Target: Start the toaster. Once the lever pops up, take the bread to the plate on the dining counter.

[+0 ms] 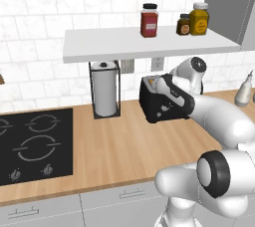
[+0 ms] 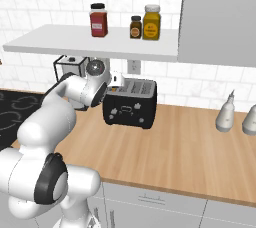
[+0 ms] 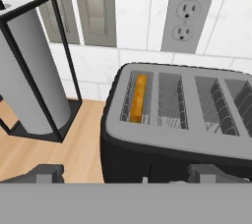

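Now the open gripper [image 3: 125,175] should descend squarely onto the toaster [image 3: 182,120] lever, bread [image 3: 138,98] already slotted.

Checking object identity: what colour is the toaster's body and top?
Black body, grey slotted top on the toaster; hand view shows it best.

A wooden bench [image 1: 114,146] runs along a white tiled wall. A black hob [image 1: 32,144] is set into its left end. A paper towel roll [image 1: 105,89] stands upright in a black wire frame at the bench's back edge. Above, a white shelf [image 1: 149,44] carries a red jar [image 1: 149,20] and two amber jars [image 1: 193,20]. Two white bottles [image 2: 235,114] stand near the bench's right end. A wall socket [image 3: 189,17] and two switches [image 3: 74,12] sit on the tiles.
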Motion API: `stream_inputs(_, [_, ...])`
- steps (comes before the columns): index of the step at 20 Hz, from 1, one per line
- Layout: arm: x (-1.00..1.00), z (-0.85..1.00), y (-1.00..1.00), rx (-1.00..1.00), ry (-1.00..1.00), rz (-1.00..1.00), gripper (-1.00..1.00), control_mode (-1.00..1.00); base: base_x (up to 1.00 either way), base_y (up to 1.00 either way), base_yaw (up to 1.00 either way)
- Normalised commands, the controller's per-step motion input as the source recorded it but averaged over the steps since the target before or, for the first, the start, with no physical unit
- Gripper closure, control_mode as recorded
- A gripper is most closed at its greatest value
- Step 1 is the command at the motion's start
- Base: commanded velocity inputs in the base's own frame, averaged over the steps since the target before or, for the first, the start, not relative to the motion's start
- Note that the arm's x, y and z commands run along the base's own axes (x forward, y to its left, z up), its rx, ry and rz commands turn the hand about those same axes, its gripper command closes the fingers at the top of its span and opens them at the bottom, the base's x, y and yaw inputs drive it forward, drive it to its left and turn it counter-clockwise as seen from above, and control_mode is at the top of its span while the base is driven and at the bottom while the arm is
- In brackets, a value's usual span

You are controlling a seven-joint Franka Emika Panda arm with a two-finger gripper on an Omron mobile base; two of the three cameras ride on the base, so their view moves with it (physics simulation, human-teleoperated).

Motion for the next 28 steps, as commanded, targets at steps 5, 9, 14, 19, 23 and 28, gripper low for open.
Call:
stream_inputs(5, [0.0,0.0,0.0,0.0,0.0,0.0,-1.0,-1.0,0.0,0.0,0.0])
stream_inputs(9, [0.0,0.0,0.0,0.0,0.0,0.0,-1.0,-1.0,0.0,0.0,0.0])
stream_inputs(14, [0.0,0.0,0.0,0.0,0.0,0.0,-1.0,-1.0,0.0,0.0,0.0])
stream_inputs(19, [0.0,0.0,0.0,0.0,0.0,0.0,-1.0,-1.0,0.0,0.0,0.0])
stream_inputs(23, [0.0,0.0,0.0,0.0,0.0,0.0,-1.0,-1.0,0.0,0.0,0.0])
stream_inputs(28, [0.0,0.0,0.0,0.0,0.0,0.0,-1.0,-1.0,0.0,0.0,0.0])
